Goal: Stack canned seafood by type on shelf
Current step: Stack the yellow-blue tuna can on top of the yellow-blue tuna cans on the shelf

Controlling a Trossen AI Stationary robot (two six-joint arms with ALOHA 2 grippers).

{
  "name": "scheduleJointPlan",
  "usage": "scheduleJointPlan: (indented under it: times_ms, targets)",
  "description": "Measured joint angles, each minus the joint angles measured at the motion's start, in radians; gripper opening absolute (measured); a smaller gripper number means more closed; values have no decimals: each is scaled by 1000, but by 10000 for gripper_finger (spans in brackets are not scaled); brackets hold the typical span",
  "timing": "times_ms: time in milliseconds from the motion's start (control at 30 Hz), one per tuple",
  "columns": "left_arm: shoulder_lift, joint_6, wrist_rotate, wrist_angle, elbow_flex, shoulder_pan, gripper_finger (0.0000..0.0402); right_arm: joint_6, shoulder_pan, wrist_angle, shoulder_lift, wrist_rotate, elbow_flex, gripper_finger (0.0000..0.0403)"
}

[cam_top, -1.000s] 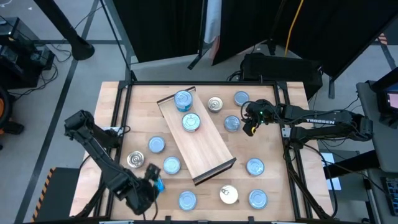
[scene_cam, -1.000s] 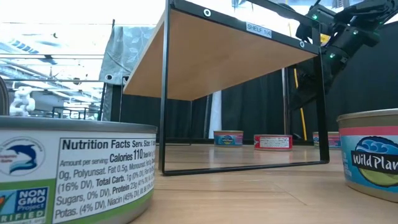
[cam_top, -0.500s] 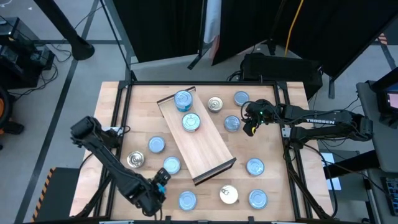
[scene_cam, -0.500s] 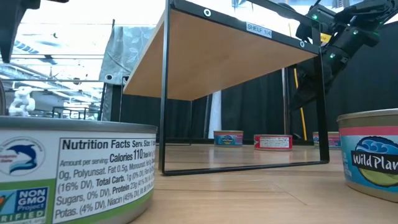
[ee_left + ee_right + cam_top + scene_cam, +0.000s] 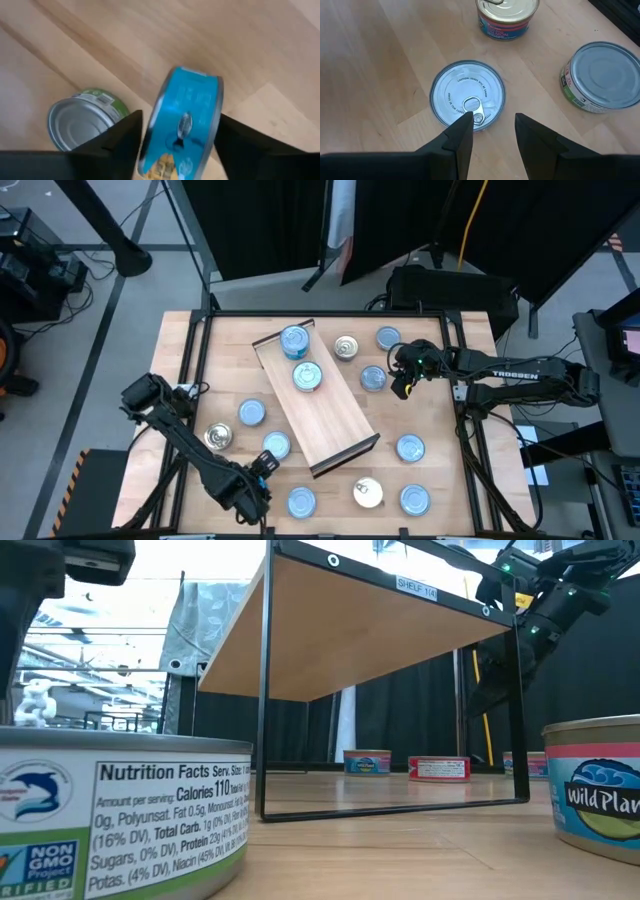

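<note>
The shelf [image 5: 330, 420] is a light-wood board lying slantwise mid-table, with two blue-topped tins [image 5: 295, 340] [image 5: 307, 375] on its far end. My left gripper [image 5: 262, 467] hangs near the front left, pointing down over a blue-labelled tin [image 5: 275, 445] that lies on its side. In the left wrist view its open fingers [image 5: 127, 135] flank that tin [image 5: 182, 115], and a silvery tin [image 5: 82, 117] stands beside it. My right gripper [image 5: 402, 380] waits open at the right. A pale pull-tab tin [image 5: 467, 95] sits on the table just ahead of its fingers. My left gripper comes at the blue-labelled tin from above, one finger close to each flat end. I cannot tell whether either finger touches it.
Loose tins lie around the shelf: blue-topped ones [image 5: 250, 412] [image 5: 300, 500] [image 5: 410, 448] [image 5: 415, 500], a silvery one [image 5: 217, 437] and a white-topped one [image 5: 367, 493]. More stand at the back [image 5: 345, 347] [image 5: 388, 337]. A black frame [image 5: 200, 370] edges the table.
My left gripper has moved toward the table's right edge and a little toward the far edge, closing in on the blue-labelled tin. It has also come down, and its dark arm now shows in the low view's upper left corner. No tin has shifted.
</note>
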Motion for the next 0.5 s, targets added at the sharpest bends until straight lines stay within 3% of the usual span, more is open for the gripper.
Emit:
scheduleJointPlan:
  times_ms: [167,500]
  targets:
    - [-26,-96,-3,7,0,16,135,-7,0,45,-22,-2,0,137]
    - [-170,-418,-59,26,5,36,136,-153,55,279,-136,-107,0,137]
